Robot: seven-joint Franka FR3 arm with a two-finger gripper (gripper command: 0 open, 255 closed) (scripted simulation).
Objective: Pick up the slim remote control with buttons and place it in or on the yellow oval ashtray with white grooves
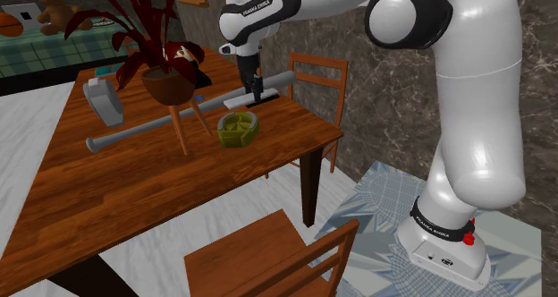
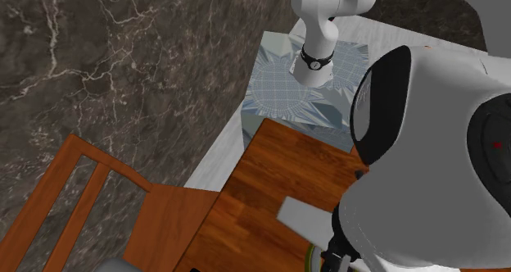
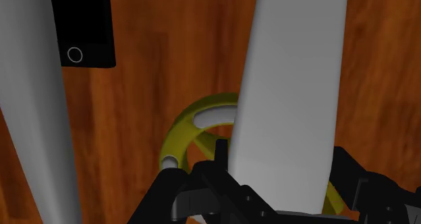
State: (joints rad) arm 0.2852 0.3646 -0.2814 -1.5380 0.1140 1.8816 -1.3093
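We have the remote [image 3: 290, 101], drawn plain pale grey, clamped between the two black fingers of the gripper [image 3: 278, 189] and seemingly clear of the wooden table [image 1: 134, 192]. In the shoulder view it sits just above centre, close by the grey baseball bat [image 1: 143, 130], and the yellow-green ashtray [image 1: 238, 129] lies just below it. From the wrist we see the ashtray's rim partly under the remote. To place well, we should centre the remote over the bowl, lower gently, and release only once it rests
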